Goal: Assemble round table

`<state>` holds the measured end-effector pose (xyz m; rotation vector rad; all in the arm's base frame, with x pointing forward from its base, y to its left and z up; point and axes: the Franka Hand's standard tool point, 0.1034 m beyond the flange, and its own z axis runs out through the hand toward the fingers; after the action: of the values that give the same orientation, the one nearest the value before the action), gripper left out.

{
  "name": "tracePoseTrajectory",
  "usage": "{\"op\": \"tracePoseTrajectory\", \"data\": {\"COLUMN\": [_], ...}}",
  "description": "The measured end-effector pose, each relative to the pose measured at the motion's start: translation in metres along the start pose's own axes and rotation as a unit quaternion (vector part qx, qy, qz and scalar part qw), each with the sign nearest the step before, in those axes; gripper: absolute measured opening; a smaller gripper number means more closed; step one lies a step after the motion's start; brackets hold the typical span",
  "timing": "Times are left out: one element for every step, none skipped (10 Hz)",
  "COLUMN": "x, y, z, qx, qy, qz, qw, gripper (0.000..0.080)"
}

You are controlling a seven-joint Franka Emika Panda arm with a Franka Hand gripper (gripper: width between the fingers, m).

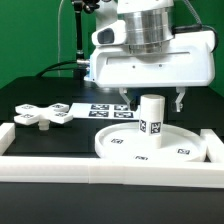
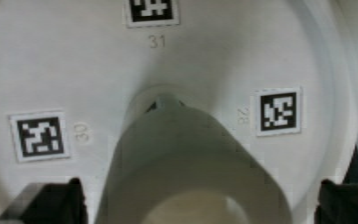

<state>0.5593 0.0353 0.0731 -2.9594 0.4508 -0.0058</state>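
Note:
The large white rimmed disc [image 1: 120, 150] lies flat on the black table at the exterior view's front right, with tags on its face. The short cylindrical post [image 1: 151, 118] stands upright on its middle. My gripper [image 1: 152, 101] hangs right over the post, open, one finger on each side of the post's top with a gap on both sides. In the wrist view the post [image 2: 202, 150] fills the centre between the dark fingertips [image 2: 59, 203], with the disc [image 2: 87, 70] below it. The flat lobed cross-shaped piece [image 1: 45, 115] lies at the exterior view's left.
The marker board [image 1: 105, 109] lies flat behind the disc. White border rails run along the front [image 1: 90, 167], the left [image 1: 6, 133] and the right [image 1: 212, 142] of the work area. A green wall stands behind.

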Motion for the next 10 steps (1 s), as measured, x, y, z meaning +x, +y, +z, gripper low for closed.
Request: {"op": "tracePoseTrajectory", "data": {"x": [-0.0005,-0.0005,-0.0004,-0.0004,-0.0019,-0.004,-0.0079,-0.0084,-0.0089,-0.0099], "y": [0.0006,0.001,0.0016,0.0015,0.0003,0.0003,0.0001,-0.0005,-0.0018,-0.0023], "z": [0.0008,0.0011,0.0014,0.0017,0.0032,0.005,0.0064,0.0065,0.0066,0.007], "qx": [0.0,-0.001,-0.001,-0.003,-0.007,-0.01,-0.016,-0.017,-0.02,-0.023], "qy": [-0.001,-0.001,-0.001,0.0,0.005,0.007,0.003,0.002,0.0,-0.003], "qz": [-0.036,-0.069,-0.105,-0.154,-0.215,-0.267,-0.31,-0.339,-0.378,-0.433], "qw": [0.999,0.998,0.994,0.988,0.977,0.964,0.951,0.94,0.926,0.901], "gripper": [0.0649,0.0649,0.0649,0.0649,0.0649,0.0649,0.0649,0.0649,0.0649,0.0649]}}
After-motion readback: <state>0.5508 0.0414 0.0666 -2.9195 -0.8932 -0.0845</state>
